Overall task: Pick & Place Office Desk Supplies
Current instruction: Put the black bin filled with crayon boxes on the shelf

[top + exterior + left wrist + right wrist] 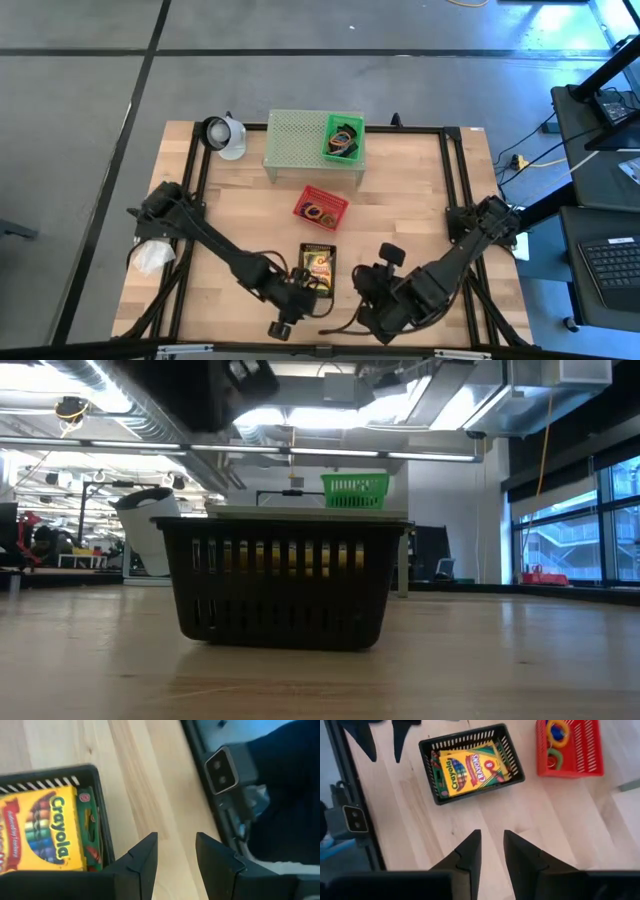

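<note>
A black basket [318,266] sits on the wooden table near its front edge, with yellow-and-green crayon boxes [470,767] lying flat inside. A red basket [320,207] with coloured loops stands at mid-table. A green basket [342,138] of loops rests on the pale green shelf [300,140]. My left gripper [176,840] hovers open over bare wood just near-left of the black basket [95,805]. My right gripper [492,836] is open above bare wood to the right of that basket, fingers pointing steeply down, nothing between them.
A white cup-like object [225,135] stands at the far left beside the shelf, and a white wad [150,258] lies at the table's left edge. A black frame rail [220,770] runs along the table's sides. In the low view the black basket [280,595] fills the centre.
</note>
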Tool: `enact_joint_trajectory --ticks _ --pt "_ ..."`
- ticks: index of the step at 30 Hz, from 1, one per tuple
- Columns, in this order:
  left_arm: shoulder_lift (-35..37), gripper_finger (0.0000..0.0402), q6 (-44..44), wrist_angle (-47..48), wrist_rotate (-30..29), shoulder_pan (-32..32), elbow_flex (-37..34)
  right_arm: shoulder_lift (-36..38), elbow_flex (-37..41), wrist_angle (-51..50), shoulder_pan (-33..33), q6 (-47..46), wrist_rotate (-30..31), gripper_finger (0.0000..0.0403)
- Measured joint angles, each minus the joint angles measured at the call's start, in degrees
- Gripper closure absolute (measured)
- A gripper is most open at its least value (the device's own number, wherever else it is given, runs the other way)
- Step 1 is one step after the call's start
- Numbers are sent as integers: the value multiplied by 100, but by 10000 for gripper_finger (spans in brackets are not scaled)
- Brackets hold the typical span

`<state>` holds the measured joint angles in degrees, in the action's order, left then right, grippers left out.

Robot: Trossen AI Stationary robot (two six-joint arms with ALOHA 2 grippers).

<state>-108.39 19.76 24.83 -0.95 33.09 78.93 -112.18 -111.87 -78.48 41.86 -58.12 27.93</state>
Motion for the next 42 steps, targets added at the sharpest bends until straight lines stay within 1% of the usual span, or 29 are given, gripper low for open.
enact_joint_trajectory --ticks 4,10,13,17,19,25,30,36,39,42 --pt "-229 274 30 78 -91 -25 70 0 0 -118 157 -3 277 324" --pt "-226 274 -66 334 -650 -55 75 0 0 -125 270 -16 340 327" --pt "-204 273 -176 330 -495 -64 75 0 0 -126 299 -14 409 327" --pt "-204 260 -242 347 -248 -59 75 0 0 -129 300 1 421 327" --pt "-204 253 -257 375 -286 -58 75 0 0 -129 298 2 424 327" --pt "-215 241 -363 634 -679 -185 75 0 0 -129 298 3 467 327" --pt "-217 240 -406 626 -571 -259 75 0 0 -129 300 6 467 327" --pt "-235 240 -406 502 -576 -195 75 0 0 -131 300 158 471 327" --pt "-360 240 -406 494 -617 -189 75 0 2 -130 300 157 539 327" --pt "-581 240 -406 401 -498 -191 75 0 2 -129 300 161 613 327"
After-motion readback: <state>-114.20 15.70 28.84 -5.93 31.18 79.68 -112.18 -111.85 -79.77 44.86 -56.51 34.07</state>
